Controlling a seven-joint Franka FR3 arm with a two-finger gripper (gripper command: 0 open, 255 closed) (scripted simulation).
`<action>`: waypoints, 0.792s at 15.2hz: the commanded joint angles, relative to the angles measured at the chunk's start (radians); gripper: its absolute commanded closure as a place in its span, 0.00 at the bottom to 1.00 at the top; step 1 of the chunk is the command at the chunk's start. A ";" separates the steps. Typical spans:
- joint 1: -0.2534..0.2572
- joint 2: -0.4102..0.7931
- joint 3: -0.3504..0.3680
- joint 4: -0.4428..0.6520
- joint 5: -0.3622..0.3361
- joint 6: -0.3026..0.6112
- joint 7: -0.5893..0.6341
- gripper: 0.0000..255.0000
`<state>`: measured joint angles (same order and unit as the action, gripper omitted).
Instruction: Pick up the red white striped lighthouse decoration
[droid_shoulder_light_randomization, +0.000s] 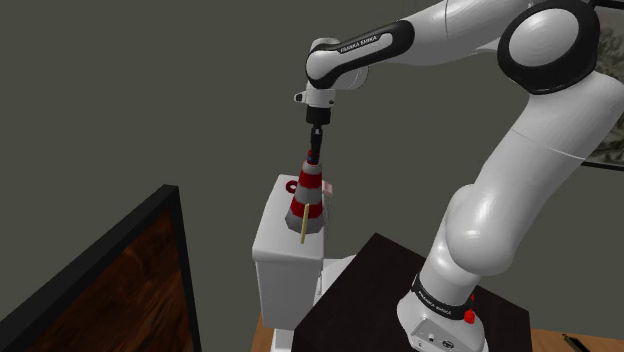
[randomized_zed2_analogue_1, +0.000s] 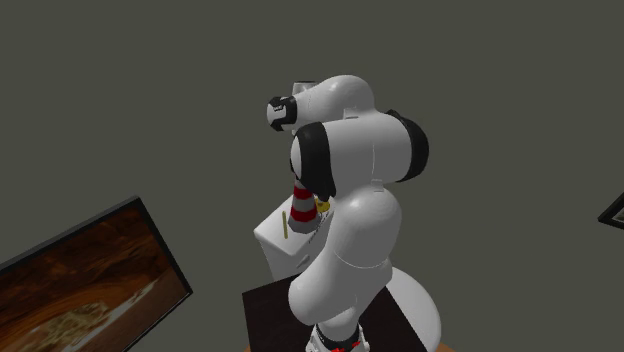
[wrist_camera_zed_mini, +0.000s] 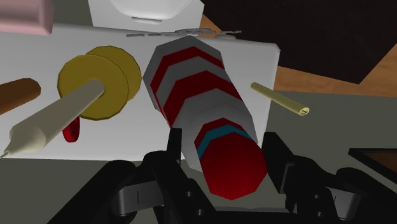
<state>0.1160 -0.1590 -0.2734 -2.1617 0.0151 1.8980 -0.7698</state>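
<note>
The red and white striped lighthouse (droid_shoulder_light_randomization: 307, 200) stands upright on the lid of a white toilet tank (droid_shoulder_light_randomization: 275, 245). It also appears past the arm in the second exterior view, as the lighthouse (randomized_zed2_analogue_1: 299, 203). My black gripper (droid_shoulder_light_randomization: 313, 150) comes straight down over its top. In the wrist view the gripper (wrist_camera_zed_mini: 224, 143) is open, with its fingers (wrist_camera_zed_mini: 174, 147) on either side of the lighthouse's red cap (wrist_camera_zed_mini: 230, 167) and very close to it. I see no lift; the lighthouse's base rests on the lid.
On the lid beside the lighthouse are a yellow disc holder (wrist_camera_zed_mini: 102, 79) with a pale candle (wrist_camera_zed_mini: 51, 118), a thin yellow stick (wrist_camera_zed_mini: 280, 100), a pink block (wrist_camera_zed_mini: 25, 16) and a brown piece (wrist_camera_zed_mini: 16, 95). A dark-framed picture (droid_shoulder_light_randomization: 110, 285) leans at the shoulder view's left. The dark stand (droid_shoulder_light_randomization: 380, 290) is beside the tank.
</note>
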 joint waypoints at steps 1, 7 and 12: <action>0.000 0.002 -0.001 -0.001 -0.001 0.001 0.000 1.00; 0.000 -0.015 0.002 0.048 -0.005 -0.064 0.005 1.00; 0.000 -0.026 0.004 0.104 -0.007 -0.131 0.010 1.00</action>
<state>0.1167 -0.1786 -0.2697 -2.0687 0.0096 1.7824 -0.7603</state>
